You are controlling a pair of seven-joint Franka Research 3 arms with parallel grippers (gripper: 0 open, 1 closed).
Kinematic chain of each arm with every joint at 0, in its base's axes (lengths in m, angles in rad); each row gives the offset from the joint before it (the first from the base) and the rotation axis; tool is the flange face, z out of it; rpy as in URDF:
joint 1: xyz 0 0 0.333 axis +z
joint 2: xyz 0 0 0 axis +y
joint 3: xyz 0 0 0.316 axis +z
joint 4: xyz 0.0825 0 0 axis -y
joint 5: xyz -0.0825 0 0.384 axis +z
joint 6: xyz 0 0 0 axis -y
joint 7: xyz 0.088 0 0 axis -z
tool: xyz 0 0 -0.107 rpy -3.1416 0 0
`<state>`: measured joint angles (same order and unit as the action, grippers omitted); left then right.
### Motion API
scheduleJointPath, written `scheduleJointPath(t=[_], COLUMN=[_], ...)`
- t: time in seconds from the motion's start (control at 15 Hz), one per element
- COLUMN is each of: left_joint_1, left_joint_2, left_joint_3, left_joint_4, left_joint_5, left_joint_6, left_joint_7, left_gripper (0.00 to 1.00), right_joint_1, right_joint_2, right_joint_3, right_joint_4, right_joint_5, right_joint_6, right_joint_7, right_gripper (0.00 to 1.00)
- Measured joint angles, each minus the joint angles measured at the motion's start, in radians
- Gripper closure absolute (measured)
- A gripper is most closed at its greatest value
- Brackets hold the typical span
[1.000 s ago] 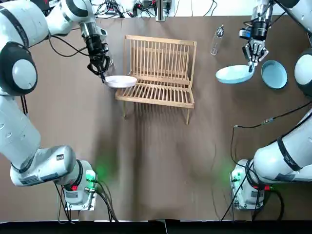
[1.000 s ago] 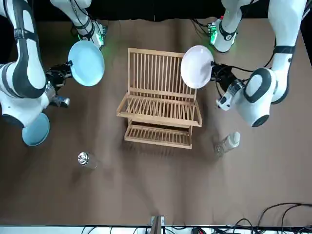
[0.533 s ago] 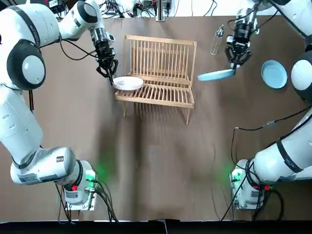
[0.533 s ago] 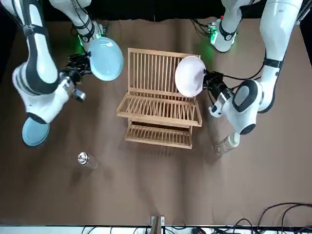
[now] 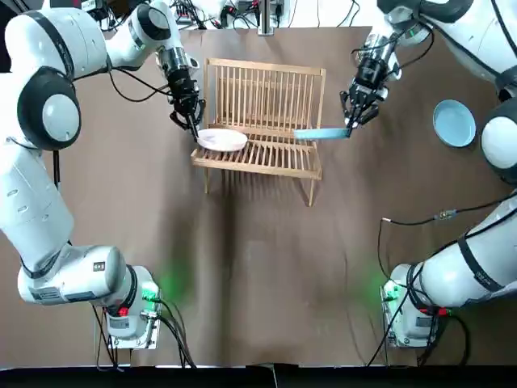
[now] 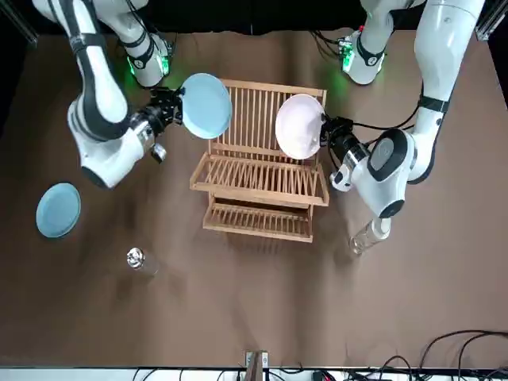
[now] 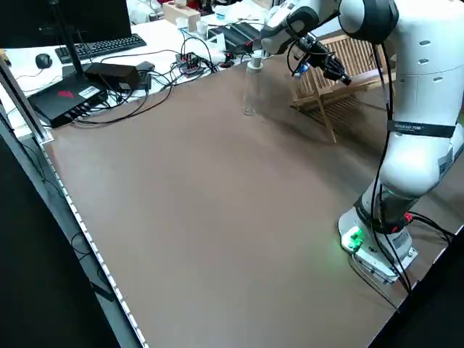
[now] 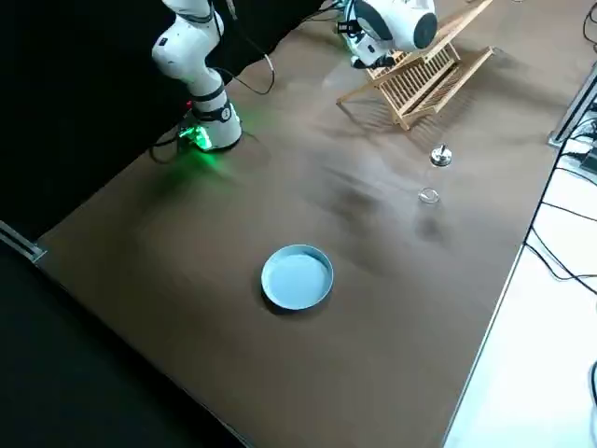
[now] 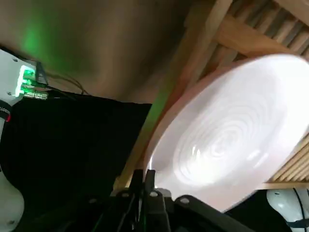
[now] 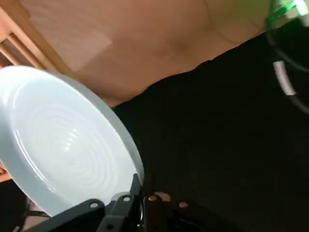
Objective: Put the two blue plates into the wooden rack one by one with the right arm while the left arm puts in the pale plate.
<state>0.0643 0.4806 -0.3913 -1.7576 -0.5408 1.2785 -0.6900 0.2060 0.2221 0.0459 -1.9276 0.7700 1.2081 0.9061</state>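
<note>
My right gripper [image 5: 349, 127]: pinching the rim of the first blue plate [image 5: 320, 133], held on edge at the right end of the wooden rack [image 5: 266, 89].
My left gripper [image 5: 194, 132]: clamped on the pale plate [image 5: 223, 140], at the rack's left end.
Done: nothing slotted yet, I judge.
Left: seat both, then fetch the second blue plate [image 5: 454, 123], flat on the table [image 5: 258, 267], well apart.

I am seeing the pale plate [image 6: 299, 127] hanging on edge, held by its rim, over the left end of the wooden rack [image 6: 260, 176]. One blue plate [image 6: 206, 105] is hanging on edge at the rack's right end. The other blue plate [image 6: 58, 209] is lying flat on the table [image 6: 262, 302], well apart from the rack.
</note>
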Motion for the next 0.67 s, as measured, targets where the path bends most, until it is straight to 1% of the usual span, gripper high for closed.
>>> scheduleJointPath(t=[0.13,0.33,0.4,0.47,0.53,0.67], left_joint_1=[-0.011,-0.018,-0.017,-0.017,-0.017,-0.016], left_joint_2=[0.008,0.018,0.021,0.022,0.022,0.022], left_joint_3=[0.0,0.0,0.0,0.002,0.003,0.002], left_joint_4=[0.0,0.0,0.004,0.011,0.022,0.05], left_joint_5=[0.0,-0.001,-0.003,-0.002,0.007,0.1], left_joint_6=[0.021,0.036,0.038,0.04,0.041,0.041], left_joint_7=[-0.011,-0.017,-0.017,-0.017,-0.017,-0.004], left_gripper=[0.95,0.93,0.86,0.78,0.64,0.45], right_joint_1=[0.041,0.087,0.099,0.107,0.113,0.116], right_joint_2=[-0.019,-0.023,-0.023,-0.023,-0.023,-0.023], right_joint_3=[0.0,0.0,0.0,0.0,0.0,0.0], right_joint_4=[-0.03,-0.04,-0.042,-0.044,-0.044,-0.045], right_joint_5=[0.035,0.073,0.077,0.078,0.08,0.086], right_joint_6=[0.064,0.154,0.176,0.189,0.196,0.198], right_joint_7=[0.033,0.068,0.072,0.073,0.074,0.075], right_gripper=[0.97,0.97,0.97,0.97,0.97,0.96])
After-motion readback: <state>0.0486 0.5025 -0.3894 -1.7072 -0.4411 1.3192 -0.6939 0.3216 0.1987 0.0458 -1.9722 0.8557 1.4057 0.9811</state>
